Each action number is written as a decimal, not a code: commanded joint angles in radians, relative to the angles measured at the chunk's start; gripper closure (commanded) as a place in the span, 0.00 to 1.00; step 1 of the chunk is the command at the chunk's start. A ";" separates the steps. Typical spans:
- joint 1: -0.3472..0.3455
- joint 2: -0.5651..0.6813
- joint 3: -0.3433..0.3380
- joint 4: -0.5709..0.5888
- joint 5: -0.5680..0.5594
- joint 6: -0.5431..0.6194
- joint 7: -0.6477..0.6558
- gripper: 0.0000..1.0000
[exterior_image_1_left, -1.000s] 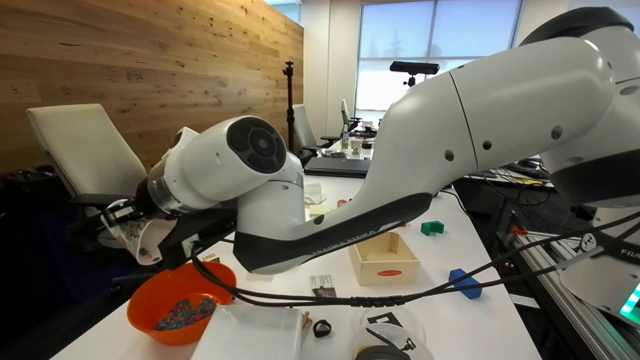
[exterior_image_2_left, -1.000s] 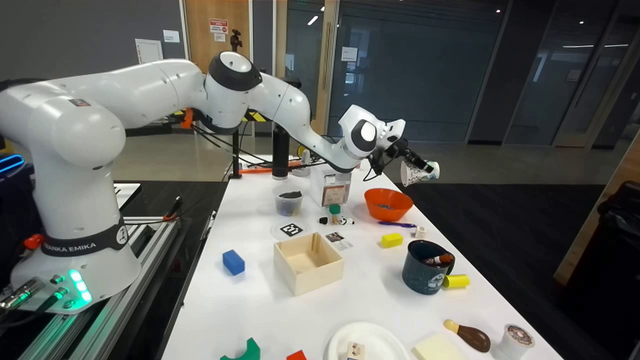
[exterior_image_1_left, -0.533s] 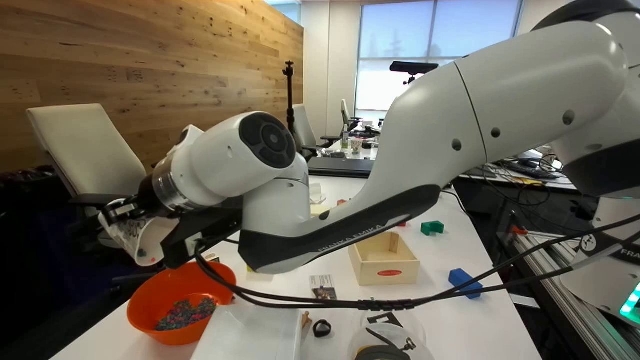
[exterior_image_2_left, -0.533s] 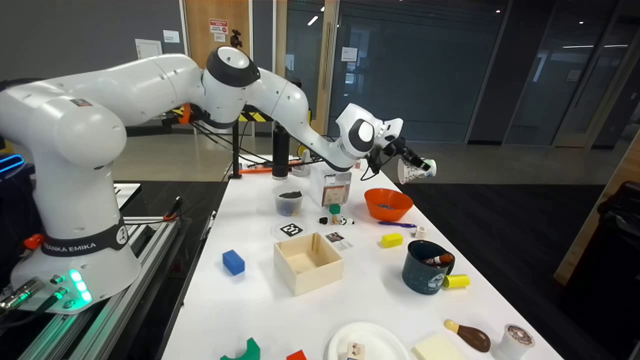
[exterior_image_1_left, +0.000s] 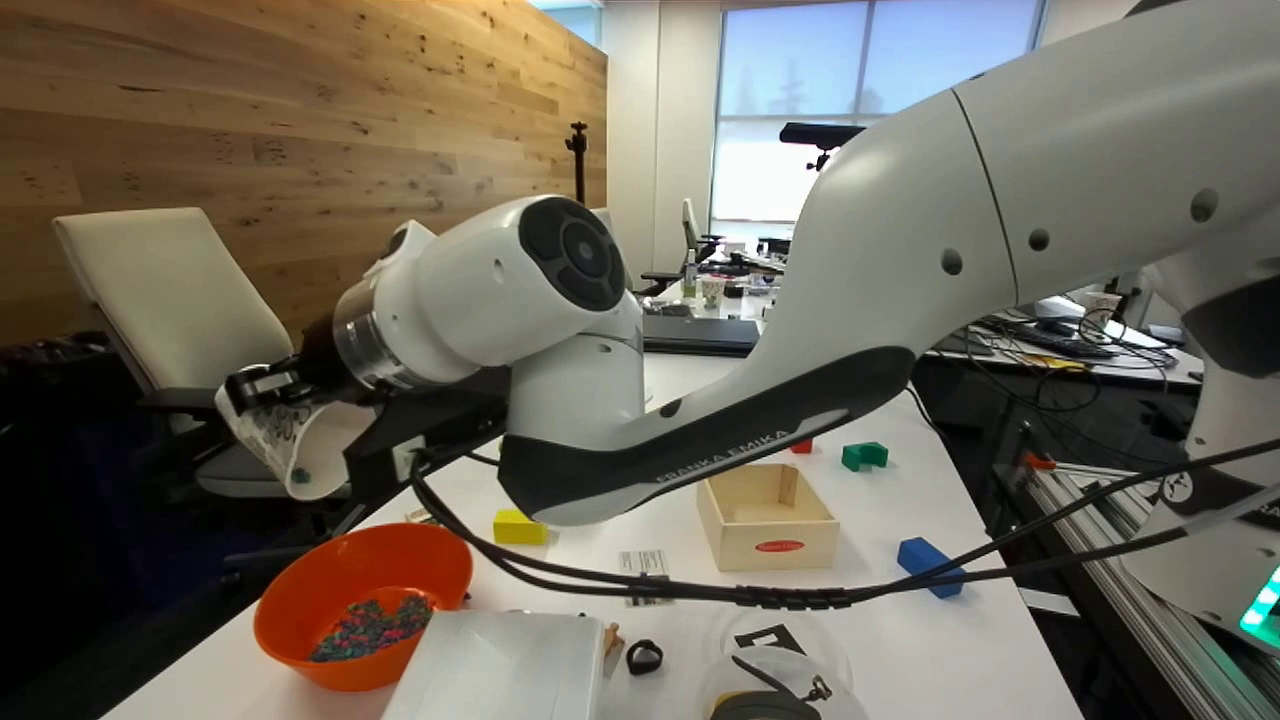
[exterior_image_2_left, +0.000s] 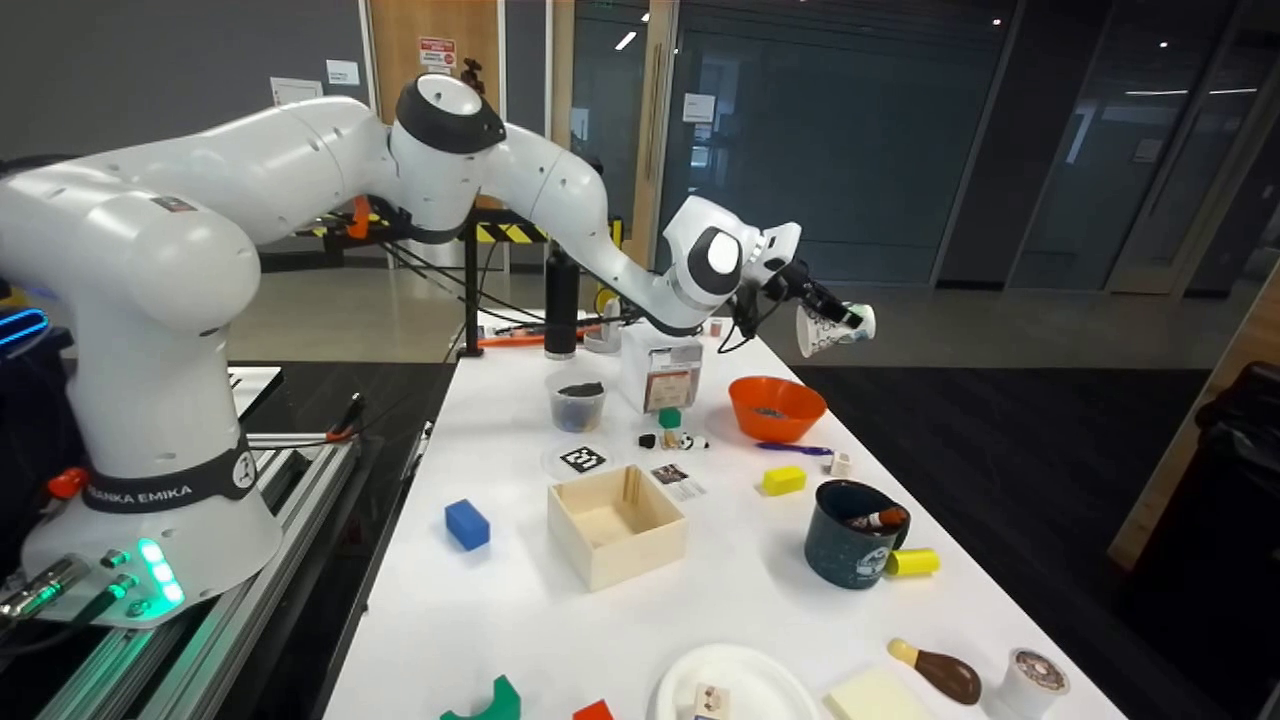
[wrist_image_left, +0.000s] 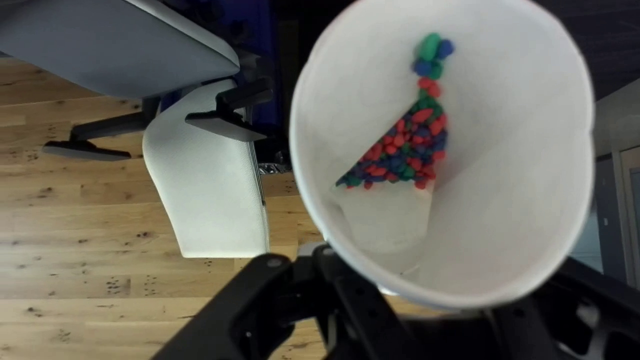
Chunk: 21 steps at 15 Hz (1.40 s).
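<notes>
1. Evidently light, the printed paper cup (exterior_image_1_left: 300, 445), at the left of the frame in an exterior view, should be thin-walled and springy: a hard squeeze would likely dent it, and its smooth side could slip a little.
2. Inside it, small red, blue and green pebbles (wrist_image_left: 407, 150) lie against the wall, right of centre in the upper part of the wrist view. They are probably loose and hard, so the cup's balance may shift as they roll.
3. The best hold looks to be across the outer wall near the base, where the paper should be stiffest; the rim would probably buckle.
4. The claw (exterior_image_1_left: 250, 395), at the left of the frame, is pinching the cup there, its 2 fingers (wrist_image_left: 350, 300) outside the wall. The cup sits between them, base toward the upper left, mouth dipping to the lower right; in the wrist view its mouth faces the camera.
5. Lower left, the orange bowl (exterior_image_1_left: 350, 560) stands below the cup, apart from it, holding similar pebbles.
6. Further right come the yellow block (exterior_image_1_left: 520, 527) and the wooden box (exterior_image_1_left: 735, 550).
</notes>
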 joint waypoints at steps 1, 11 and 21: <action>0.076 0.014 -0.080 -0.102 0.084 0.068 -0.003 0.80; 0.168 0.043 -0.132 -0.232 0.255 0.187 -0.060 0.80; 0.154 0.069 -0.108 -0.217 0.265 0.284 -0.096 0.80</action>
